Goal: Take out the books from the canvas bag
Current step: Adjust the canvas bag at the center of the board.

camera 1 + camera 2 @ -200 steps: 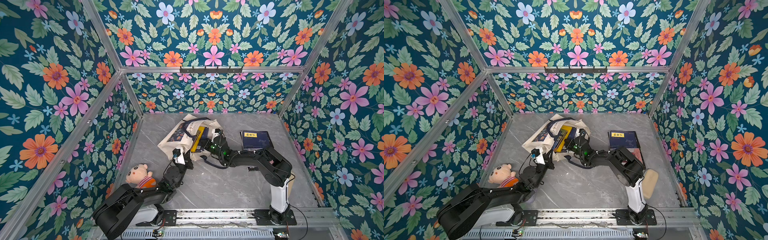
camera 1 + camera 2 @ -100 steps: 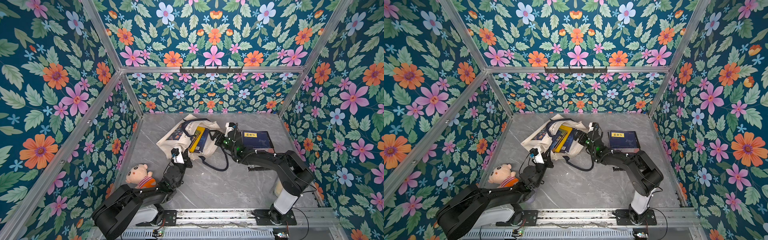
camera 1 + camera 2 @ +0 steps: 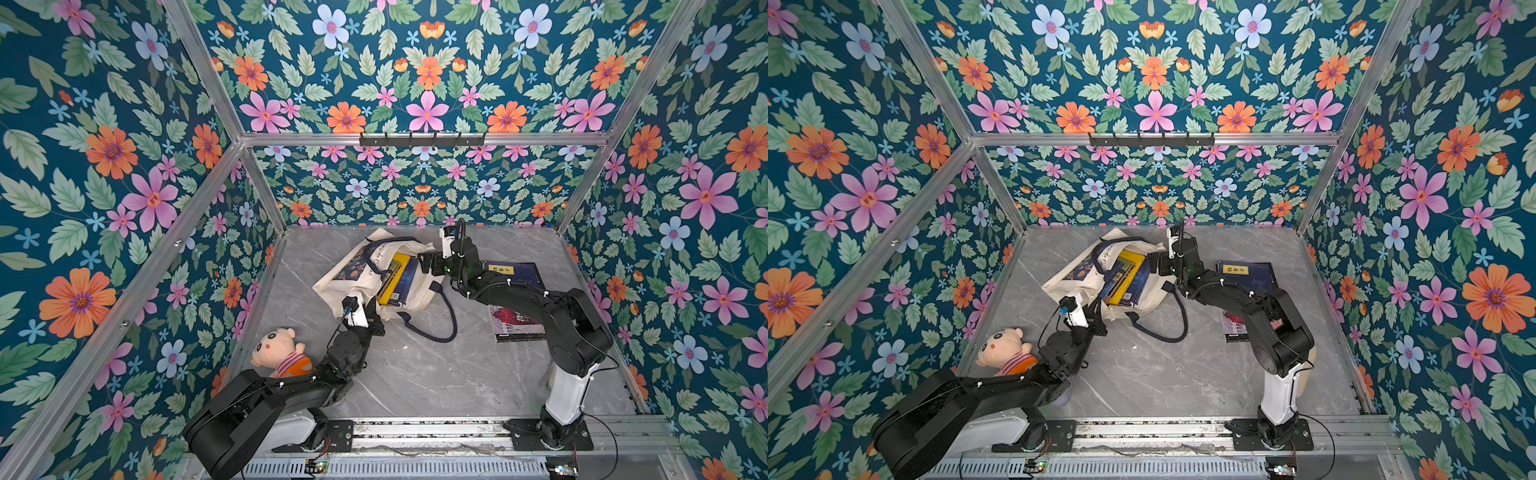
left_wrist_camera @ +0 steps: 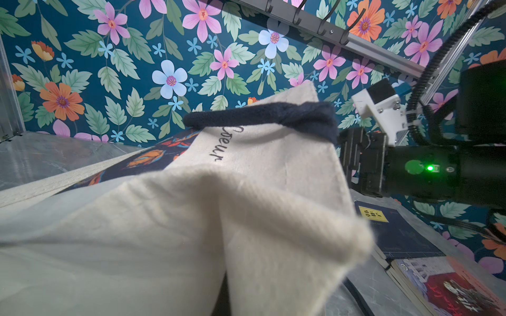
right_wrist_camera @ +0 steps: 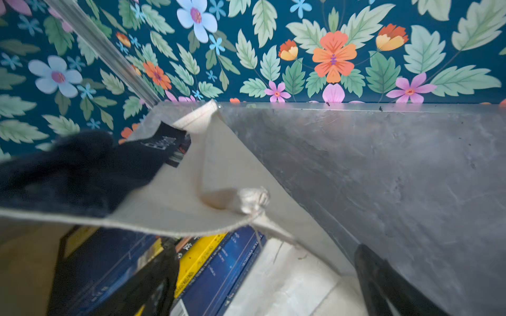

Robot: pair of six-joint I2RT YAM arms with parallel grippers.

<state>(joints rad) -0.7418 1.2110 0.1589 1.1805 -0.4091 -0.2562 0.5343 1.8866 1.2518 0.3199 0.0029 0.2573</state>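
In both top views, a grey marble table (image 3: pixel 436 374) sits inside flower-papered walls. At lower left lies a doll (image 3: pixel 279 353) in a striped top, beside the left arm. Just right of it, toward the centre, the left gripper (image 3: pixel 374 318) is closed on a fold of the bag (image 3: pixel 334 286) at the bag's near corner. The left wrist view is filled with that bunched cream cloth.

The bag lies on its side at centre, mouth open toward the right. Inside the mouth the books (image 3: pixel 399 278) lie stacked, navy covers and a yellow one. A navy handle (image 3: pixel 444 328) loops over the table below the bag.

Right of the mouth, the right gripper (image 3: pixel 424 264) hovers at the bag's rim, jaws spread wide and holding nothing. In the right wrist view its fingers (image 5: pixel 383 284) stand far apart over the book spines.

Further right, a navy book (image 3: pixel 515 272) with a yellow label lies flat on the table, partly under the right arm. A red book (image 3: pixel 517 328) lies just below it in the frame.
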